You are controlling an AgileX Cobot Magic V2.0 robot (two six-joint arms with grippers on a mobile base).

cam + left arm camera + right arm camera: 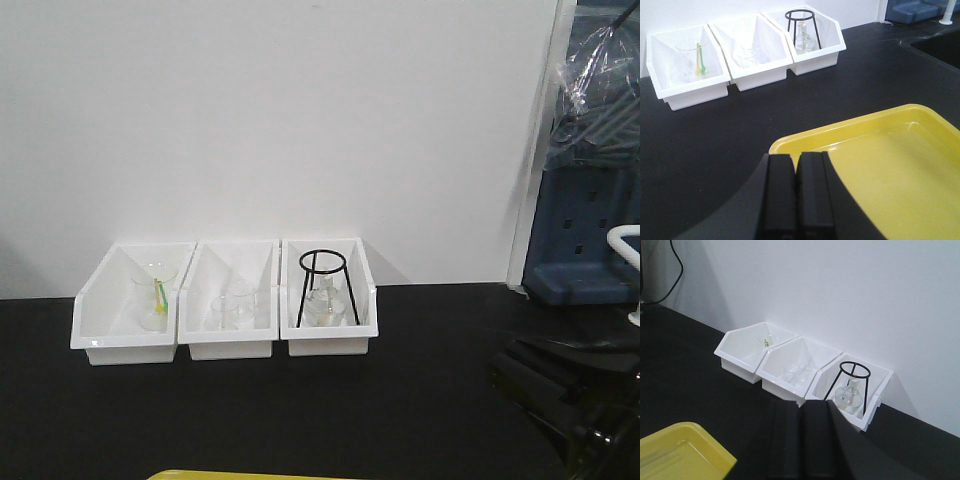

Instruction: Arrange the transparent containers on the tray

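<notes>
The yellow tray point(900, 170) lies empty on the black table, just right of my left gripper point(796, 159), whose jaws are shut with nothing between them. In the right wrist view a corner of the tray point(680, 452) shows at the lower left; my right gripper point(801, 407) is also shut and empty, hovering in front of the bins. From the front only a thin strip of the tray point(240, 475) peeks in at the bottom edge. No test tubes are visible in any view.
Three white bins point(228, 300) stand in a row against the white wall, holding beakers; the right one has a flask under a black wire stand point(325, 288). A blue unit point(585, 240) stands at the far right. The right arm's dark body point(570, 400) fills the lower right.
</notes>
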